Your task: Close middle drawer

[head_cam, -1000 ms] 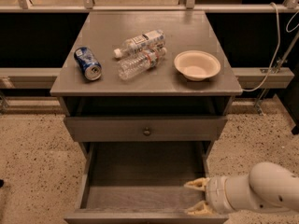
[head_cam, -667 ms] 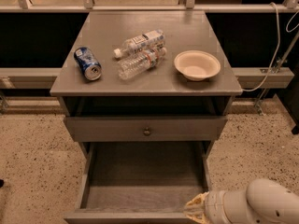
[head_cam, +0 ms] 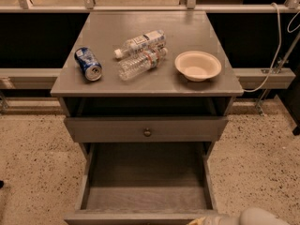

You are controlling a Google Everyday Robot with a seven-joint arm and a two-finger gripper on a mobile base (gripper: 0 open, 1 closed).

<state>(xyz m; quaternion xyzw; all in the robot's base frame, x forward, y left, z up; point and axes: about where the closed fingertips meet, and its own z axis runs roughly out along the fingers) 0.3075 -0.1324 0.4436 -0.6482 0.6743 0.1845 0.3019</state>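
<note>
While jaws, state unclear, hover at its front, the middle drawer [head_cam: 146, 177] gapes bare.

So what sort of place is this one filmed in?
Probably an indoor lab or office test area: speckled floor, a cable at right, and a grey cabinet staged with can, bottles, bowl. The gripper is at the bottom edge, by the front of the open middle drawer.

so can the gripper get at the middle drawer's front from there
Probably yes. The gripper sits at the picture's bottom edge, right beside the front panel of the pulled-out middle drawer, near its right end, and nothing shows between them. Most of the gripper is out of view, though.
</note>
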